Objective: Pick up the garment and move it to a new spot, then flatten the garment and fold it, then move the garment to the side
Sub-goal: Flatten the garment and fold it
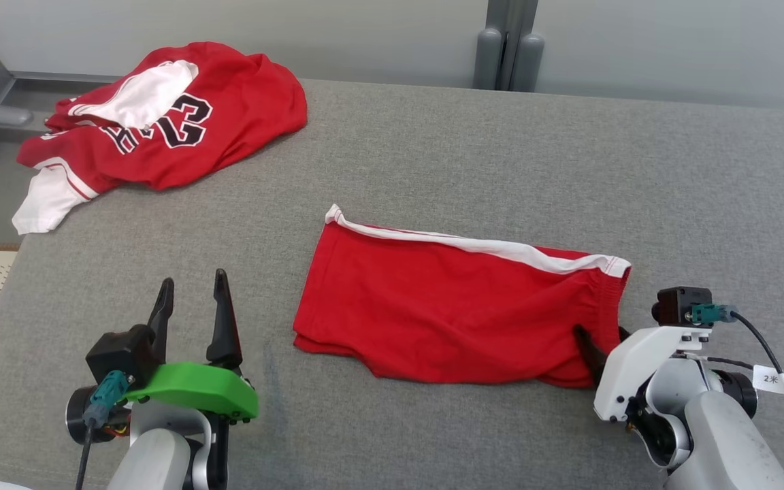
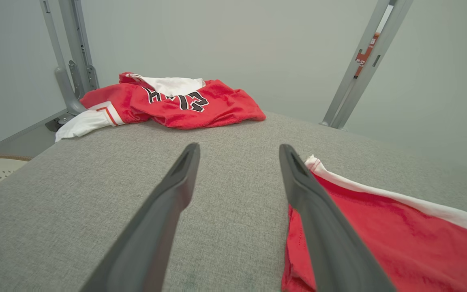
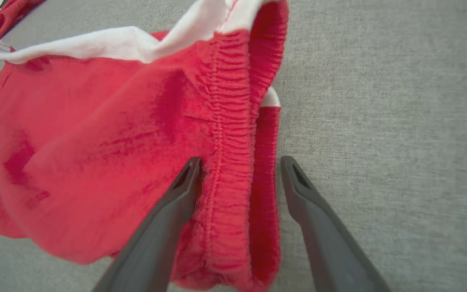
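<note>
1. Gray cloth covers the table, and a pale wall stands behind it.
2. Red shorts lie flat near the middle of the table. They look folded in half, with a white stripe along the far edge.
3. Their long side runs from left to right across the table. The stretchy waistband is at the right end.
4. The right gripper is at that right end. Its two fingers are spread wide. One is over the red cloth and one is over the bare table just past the edge, so the waistband sits between them. It is not pinching yet.
5. The left gripper is spread wide too and holds nothing. It sits to the left of the shorts, near their left end but apart from it.
6. A red jersey with a number lies crumpled at the far left corner, well apart from the shorts.
7. I think the shorts need another fold before they go to the side. The right arm is nearer, so it only needs to close on the waistband.
</note>
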{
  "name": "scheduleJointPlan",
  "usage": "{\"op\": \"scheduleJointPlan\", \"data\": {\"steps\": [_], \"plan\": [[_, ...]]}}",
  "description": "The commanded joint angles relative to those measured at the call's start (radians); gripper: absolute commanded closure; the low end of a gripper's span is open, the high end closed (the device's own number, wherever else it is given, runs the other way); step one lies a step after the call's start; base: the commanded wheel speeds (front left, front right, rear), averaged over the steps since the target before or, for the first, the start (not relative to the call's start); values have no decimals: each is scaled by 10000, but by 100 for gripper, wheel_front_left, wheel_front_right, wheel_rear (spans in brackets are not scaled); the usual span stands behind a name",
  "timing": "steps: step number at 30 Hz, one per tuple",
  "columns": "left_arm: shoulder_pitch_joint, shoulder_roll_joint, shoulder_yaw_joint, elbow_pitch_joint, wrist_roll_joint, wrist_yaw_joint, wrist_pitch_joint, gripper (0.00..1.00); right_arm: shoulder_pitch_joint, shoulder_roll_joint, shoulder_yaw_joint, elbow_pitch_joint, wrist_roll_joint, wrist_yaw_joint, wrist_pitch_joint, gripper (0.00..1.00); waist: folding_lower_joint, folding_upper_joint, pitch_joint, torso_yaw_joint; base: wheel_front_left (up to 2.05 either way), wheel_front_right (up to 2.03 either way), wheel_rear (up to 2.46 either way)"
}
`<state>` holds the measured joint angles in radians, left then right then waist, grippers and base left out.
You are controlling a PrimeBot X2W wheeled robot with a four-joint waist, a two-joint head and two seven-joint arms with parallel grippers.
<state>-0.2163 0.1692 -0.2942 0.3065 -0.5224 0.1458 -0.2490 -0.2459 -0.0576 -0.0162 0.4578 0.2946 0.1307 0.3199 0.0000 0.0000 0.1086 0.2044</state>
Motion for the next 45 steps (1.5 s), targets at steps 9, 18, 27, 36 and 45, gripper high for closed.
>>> {"op": "scheduleJointPlan", "data": {"steps": [9, 18, 27, 36, 45], "plan": [[211, 89, -238, -108, 156, 34, 33, 0, -590, -347, 322, 923, 791, -5, -511, 100, 0, 0, -108, -380, 0, 0, 0], [114, 90, -329, -176, 145, 126, 91, 0, -793, -1810, -25, 899, 1176, -5, -453, 100, 0, 0, -18, -1203, 0, 0, 0], [-81, -34, -485, -14, 144, 123, 86, 0, -601, -1789, 68, -57, 2970, 2, 261, 100, 0, 0, 76, -1554, 0, 0, 0], [-197, -64, -616, 80, 127, 76, 103, 0, -168, -1463, 1245, -2447, 4814, 2, 1019, 100, 0, 0, -33, -957, 0, 0, 0], [-229, -139, -661, 74, 38, 84, 41, 0, -449, -714, 2155, -2565, 4762, 2, 1113, 100, 0, 0, 89, 0, 0, 0, 0]]}}
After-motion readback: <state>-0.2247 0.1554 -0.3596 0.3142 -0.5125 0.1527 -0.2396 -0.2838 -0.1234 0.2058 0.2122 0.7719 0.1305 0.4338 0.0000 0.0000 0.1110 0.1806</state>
